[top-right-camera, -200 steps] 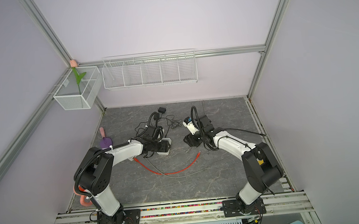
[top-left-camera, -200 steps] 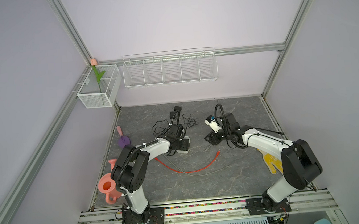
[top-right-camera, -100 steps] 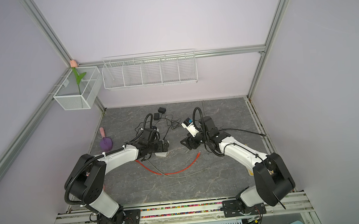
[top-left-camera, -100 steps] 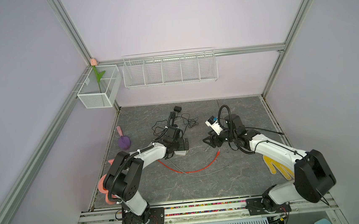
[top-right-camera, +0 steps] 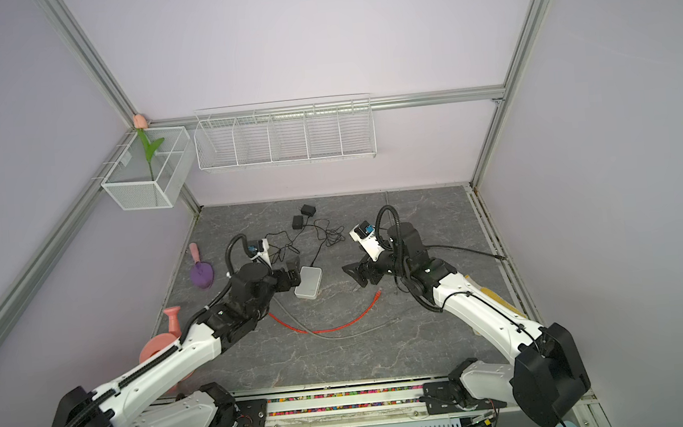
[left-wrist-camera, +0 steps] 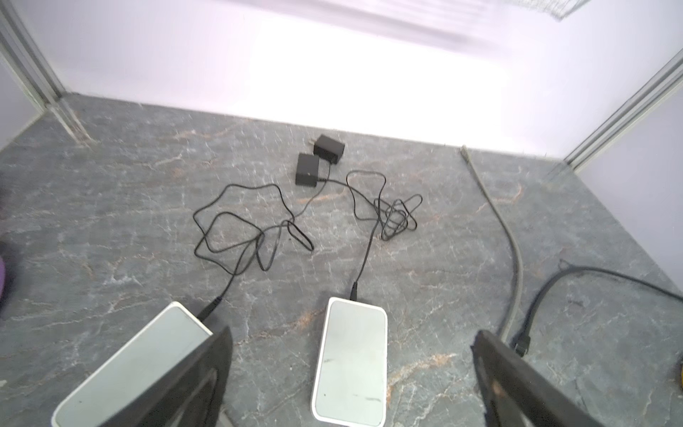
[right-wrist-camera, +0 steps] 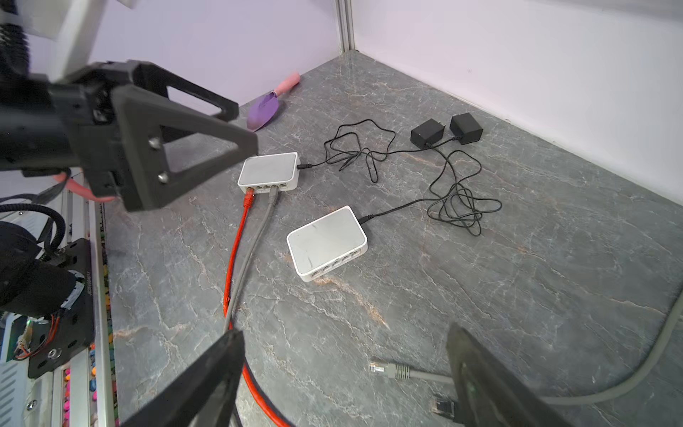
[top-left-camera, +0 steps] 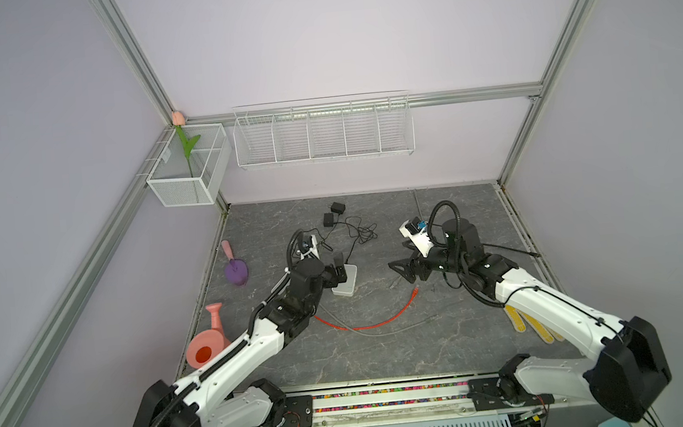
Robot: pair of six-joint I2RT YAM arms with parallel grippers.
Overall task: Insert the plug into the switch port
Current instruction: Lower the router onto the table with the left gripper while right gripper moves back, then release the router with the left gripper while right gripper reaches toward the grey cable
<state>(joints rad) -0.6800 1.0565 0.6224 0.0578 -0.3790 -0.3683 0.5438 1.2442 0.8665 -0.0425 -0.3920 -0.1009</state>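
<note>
Left tool [left-wrist-camera: 351, 334]: I read the fingers as wide apart, a white switch [left-wrist-camera: 351, 358] lying well below and beyond them. Right tool [right-wrist-camera: 345, 332]: spread too, holding nothing, high over the tabletop [right-wrist-camera: 480, 277]. Grey plug [right-wrist-camera: 388, 369] lies loose on the tabletop well below and beyond the right fingers, apart from the switch. A second switch [right-wrist-camera: 268, 172] has a red cable [right-wrist-camera: 236, 240] and a grey cable [right-wrist-camera: 255, 240] plugged in.

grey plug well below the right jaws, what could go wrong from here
1. The grey plug lies flat and unheld. The right gripper, its jaws open, could pinch it crooked and then miss the port.
2. The empty switch is not clamped, since the left gripper also has open jaws. A push from the plug may simply slide it.
</note>
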